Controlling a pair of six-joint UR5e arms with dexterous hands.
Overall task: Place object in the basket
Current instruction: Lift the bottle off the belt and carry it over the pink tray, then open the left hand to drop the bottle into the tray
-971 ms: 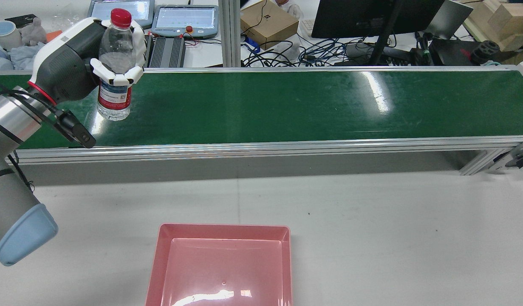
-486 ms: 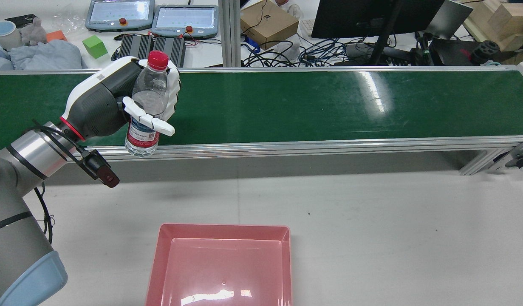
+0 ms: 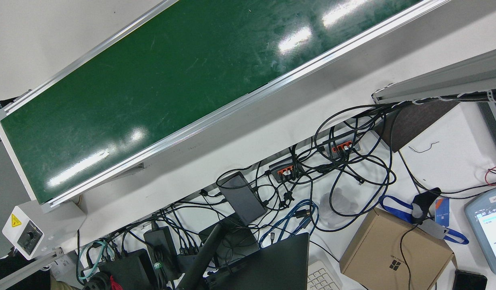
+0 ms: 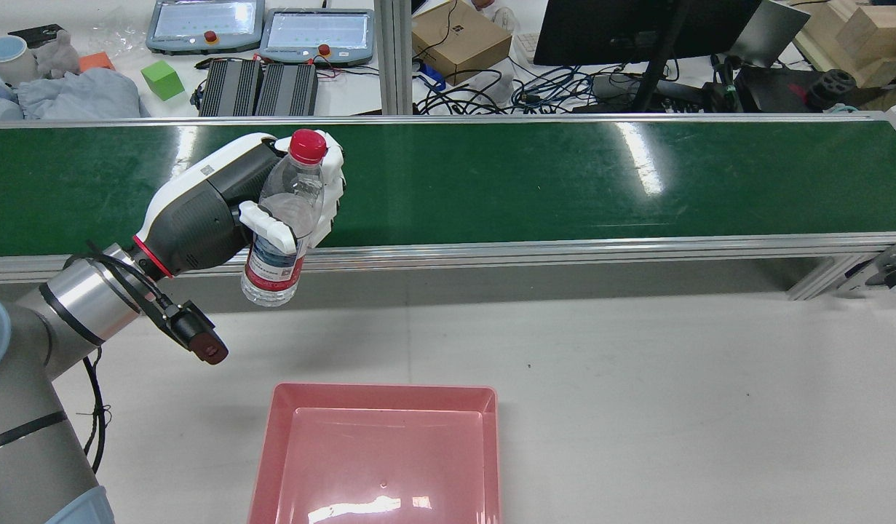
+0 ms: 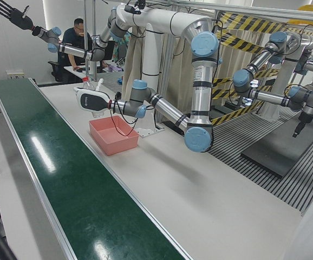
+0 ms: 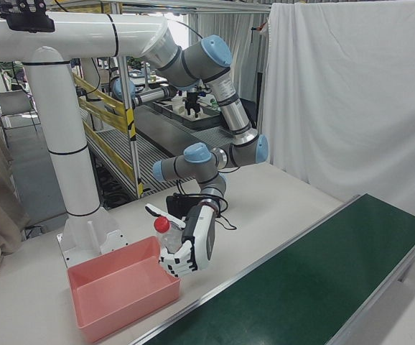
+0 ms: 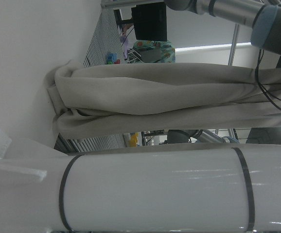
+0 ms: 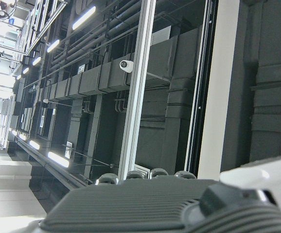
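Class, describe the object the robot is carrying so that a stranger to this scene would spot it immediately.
Find the long green conveyor belt, then its near rail on the left. There the left hand holds a clear plastic bottle in the air, above the grey table. Its red cap and red label set it apart.

bottle [image 4: 284, 218]: clear, red cap, red and white label
left hand [image 4: 273, 196]: white fingers, dark grey and white body, red ring at wrist
basket [image 4: 273, 444]: pink
conveyor belt [image 4: 564, 182]: dark green, silver rails
surface [image 4: 673, 400]: pale grey
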